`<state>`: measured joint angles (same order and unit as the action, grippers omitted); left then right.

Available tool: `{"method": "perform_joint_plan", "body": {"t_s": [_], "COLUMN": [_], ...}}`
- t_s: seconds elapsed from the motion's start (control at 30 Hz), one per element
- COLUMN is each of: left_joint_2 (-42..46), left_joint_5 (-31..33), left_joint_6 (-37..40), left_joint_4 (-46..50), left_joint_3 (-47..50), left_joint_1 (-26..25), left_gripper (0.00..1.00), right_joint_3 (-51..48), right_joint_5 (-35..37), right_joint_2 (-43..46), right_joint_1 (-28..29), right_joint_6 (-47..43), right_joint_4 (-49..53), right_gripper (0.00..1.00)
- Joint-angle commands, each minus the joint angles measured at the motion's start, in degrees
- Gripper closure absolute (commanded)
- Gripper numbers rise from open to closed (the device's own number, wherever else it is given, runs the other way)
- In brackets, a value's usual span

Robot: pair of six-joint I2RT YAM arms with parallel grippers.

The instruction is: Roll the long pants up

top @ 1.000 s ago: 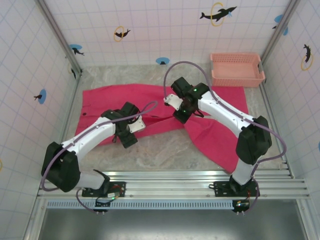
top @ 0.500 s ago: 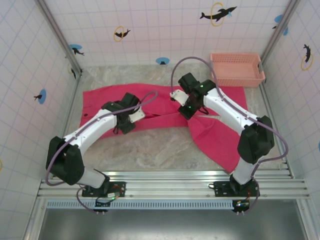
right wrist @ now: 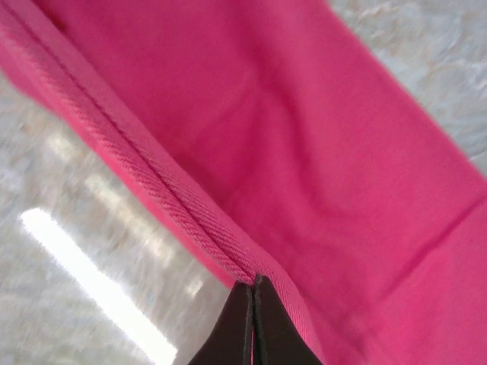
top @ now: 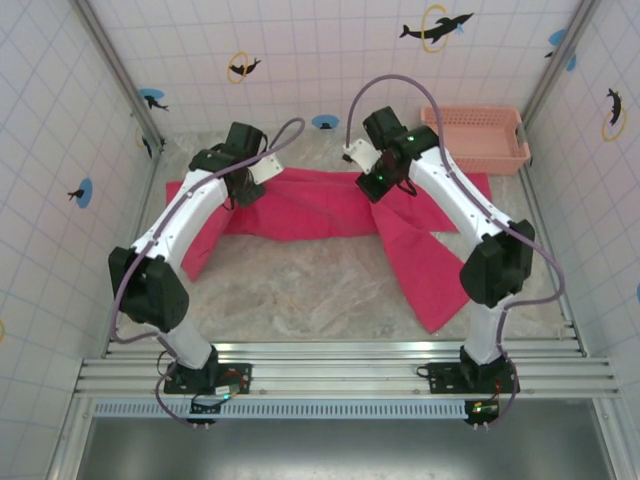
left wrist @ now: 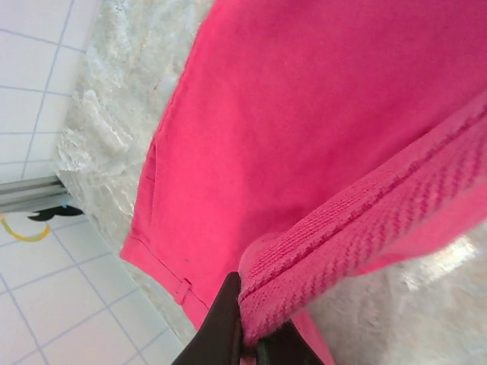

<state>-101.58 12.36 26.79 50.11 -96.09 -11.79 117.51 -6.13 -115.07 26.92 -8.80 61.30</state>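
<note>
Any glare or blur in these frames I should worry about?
Right wrist: a white glare streak on the table and a soft tabletop, but the hem of the long pants is sharp at the right gripper. Left wrist: a smaller bright patch on the table at right, with the hem weave crisp at the left gripper. Top external: evenly lit and sharp.

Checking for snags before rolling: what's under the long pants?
Marbled table shows beneath the edge that left claw and right claw pinch. Under the rest of the long pants: covered, cannot tell.
</note>
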Motion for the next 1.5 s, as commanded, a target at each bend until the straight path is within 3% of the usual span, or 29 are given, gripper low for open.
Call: {"method": "perform_joint_plan", "body": {"t_s": [0.0, 0.43, 0.47, 0.53, 0.57, 0.63, 0.73, 0.8, 0.83, 1.07, 1.13, 1.27, 1.47], "left_joint_2": [-4.88, -23.16, -24.35, -26.82, -27.90, -30.46, -32.79, -35.65, -36.19, -34.13, -31.33, -29.35, -29.06], "left_joint_5": [-0.74, -7.13, -8.23, -9.36, -9.88, -10.05, -15.22, -16.12, -16.76, -19.97, -19.96, -20.85, -21.12], "left_joint_6": [2.13, -6.72, -7.36, -9.29, -10.01, -12.33, -17.36, -19.97, -21.18, -27.14, -27.97, -29.67, -29.69], "left_joint_4": [-0.82, -2.84, -2.80, -3.18, -3.13, -3.33, -3.55, -4.40, -4.72, -5.97, -5.90, -5.69, -4.38], "left_joint_3": [-5.83, -22.12, -22.97, -24.40, -25.26, -26.57, -29.30, -30.95, -31.84, -31.92, -31.21, -30.48, -26.80], "left_joint_1": [2.64, 9.85, 10.28, 11.05, 11.37, 11.83, 13.13, 13.58, 13.87, 14.99, 15.12, 15.13, 15.01], "left_gripper": [1.00, 1.00, 0.95, 0.76, 0.73, 0.52, 0.31, 0.17, 0.03, 0.02, 0.03, 0.02, 0.03], "right_joint_3": [6.14, 26.28, 27.29, 29.55, 30.27, 31.57, 31.88, 32.13, 32.66, 32.82, 28.75, 9.43, -18.76], "right_joint_5": [1.55, 2.19, 2.13, 2.00, 1.91, 2.52, 3.70, 3.62, 4.42, 8.32, 9.86, 9.20, 6.44], "right_joint_2": [-6.44, -25.80, -26.87, -29.22, -30.22, -31.92, -32.96, -33.36, -33.50, -28.98, -24.89, -12.50, 3.50], "right_joint_1": [-2.82, -8.02, -8.07, -8.06, -8.04, -7.94, -7.98, -8.12, -8.11, -7.52, -7.03, -5.23, 3.33], "right_joint_6": [1.06, 7.17, 7.66, 9.03, 9.79, 11.60, 13.62, 14.60, 15.10, 11.35, 10.03, 11.82, 15.46], "right_joint_4": [4.17, 2.97, 2.90, 2.58, 2.25, 1.10, -1.78, -3.68, -4.24, -1.14, 1.97, -0.26, -4.18], "right_gripper": [1.00, 1.00, 1.00, 1.00, 0.94, 0.78, 0.54, 0.48, 0.46, 0.43, 0.43, 0.44, 0.44]}}
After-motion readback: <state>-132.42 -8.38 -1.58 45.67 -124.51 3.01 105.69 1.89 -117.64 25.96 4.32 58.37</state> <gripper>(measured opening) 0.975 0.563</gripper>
